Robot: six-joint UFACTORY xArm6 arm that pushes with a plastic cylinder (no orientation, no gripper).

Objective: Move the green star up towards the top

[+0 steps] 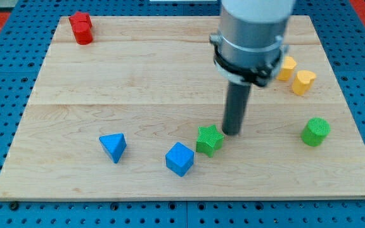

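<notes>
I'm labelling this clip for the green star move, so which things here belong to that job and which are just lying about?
Part of the job:
- green star
- my tip, just to the view's right of the star, close beside it

Just lying about:
- blue cube
- blue triangle block
- green cylinder
- red block
- two yellow blocks, one partly hidden by the arm

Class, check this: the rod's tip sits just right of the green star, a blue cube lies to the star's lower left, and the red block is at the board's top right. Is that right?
One slip: the red block is at the board's top left, not top right, as the camera view shows. The rest holds: my tip sits just right of the green star, and the blue cube lies to the star's lower left.
</notes>
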